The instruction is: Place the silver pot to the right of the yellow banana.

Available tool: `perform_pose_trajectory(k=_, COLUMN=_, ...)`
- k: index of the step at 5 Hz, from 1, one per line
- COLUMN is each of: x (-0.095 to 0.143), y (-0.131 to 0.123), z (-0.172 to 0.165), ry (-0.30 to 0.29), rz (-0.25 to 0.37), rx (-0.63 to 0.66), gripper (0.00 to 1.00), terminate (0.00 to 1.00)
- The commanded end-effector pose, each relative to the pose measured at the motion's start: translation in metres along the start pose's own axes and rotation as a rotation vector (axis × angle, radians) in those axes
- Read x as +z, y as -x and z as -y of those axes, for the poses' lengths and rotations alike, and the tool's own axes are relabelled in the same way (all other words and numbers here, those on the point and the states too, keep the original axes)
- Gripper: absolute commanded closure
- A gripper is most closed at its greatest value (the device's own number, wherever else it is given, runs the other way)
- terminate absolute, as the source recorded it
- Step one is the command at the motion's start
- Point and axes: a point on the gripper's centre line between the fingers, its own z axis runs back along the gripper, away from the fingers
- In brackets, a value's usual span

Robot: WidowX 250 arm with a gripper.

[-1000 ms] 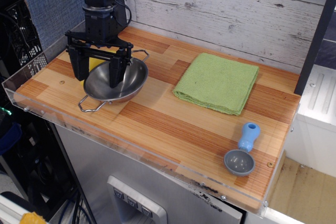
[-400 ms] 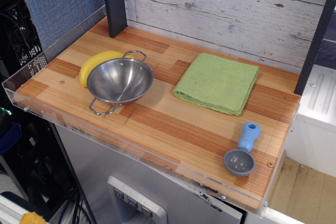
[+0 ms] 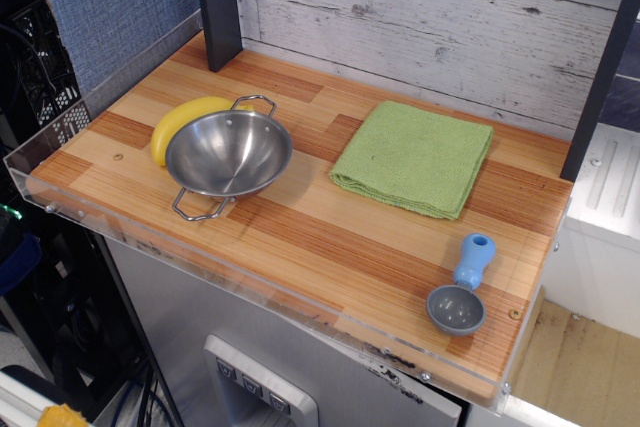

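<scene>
The silver pot [image 3: 228,154] stands upright on the wooden table at the left, with one wire handle at its back and one at its front. The yellow banana [image 3: 176,123] lies just behind and left of it, touching or nearly touching the pot's rim, partly hidden by the pot. The gripper is out of view; nothing holds the pot.
A folded green cloth [image 3: 414,157] lies at the middle back. A small grey scoop with a blue handle [image 3: 461,292] lies near the front right edge. A dark post [image 3: 217,2] stands at the back left. A clear rim [image 3: 60,137] edges the table's left and front.
The gripper, which stood over the pot a second ago, has lifted away out of view. The pot was let go and now sits slightly further right, beside the banana.
</scene>
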Motion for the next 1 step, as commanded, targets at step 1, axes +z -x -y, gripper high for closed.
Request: perform_pose_trajectory(k=1, x=0.0154, y=0.0046, z=-0.0037, ry=-0.018, rz=0.036, rx=-0.009, gripper=0.0, terminate=1.0)
